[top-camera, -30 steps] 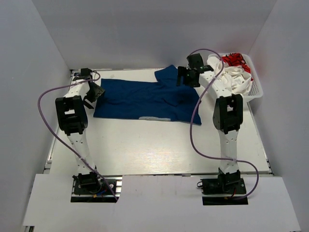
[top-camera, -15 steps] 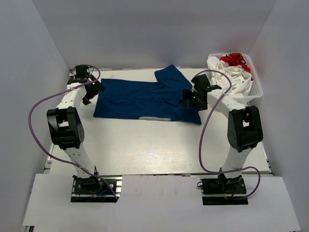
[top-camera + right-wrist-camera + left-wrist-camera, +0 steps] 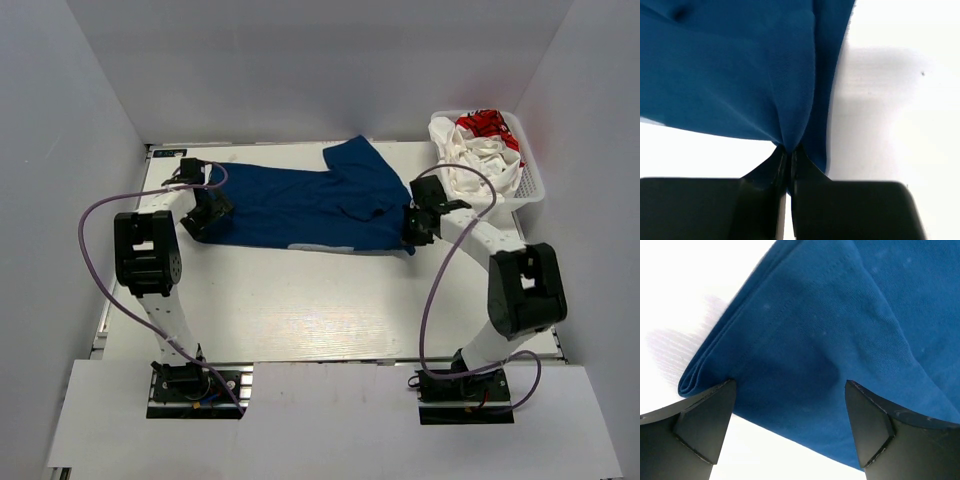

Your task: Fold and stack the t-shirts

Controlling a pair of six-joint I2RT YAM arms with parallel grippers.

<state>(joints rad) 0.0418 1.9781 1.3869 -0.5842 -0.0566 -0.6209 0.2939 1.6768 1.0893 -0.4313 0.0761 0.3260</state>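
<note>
At the 9 o'clock end of the table (image 3: pixel 320 300), the left gripper (image 3: pixel 207 212) sits low over the blue t-shirt (image 3: pixel 300 205) with its jaws spread wide. The wrist view shows the shirt's doubled-over left corner lying between the two fingers, not yet pinched. The shirt lies flat with its long axis running from 9 to 3 o'clock, one sleeve kicked out toward 12. At the 3 o'clock end, the right gripper (image 3: pixel 415 225) is down on the near right corner, its jaws closed tight on a pinch of blue cloth. So each arm has its own end of the shirt, and I judge the left must close before anything can be lifted. The white t-shirt (image 3: pixel 480 150) with the red print is heaped in the mesh basket (image 3: pixel 535 185) at about 2 o'clock.

A second ago the right gripper hung open near the basket; it has since swung down to the corner and shut. The left has slid inward from the far left edge.
</note>
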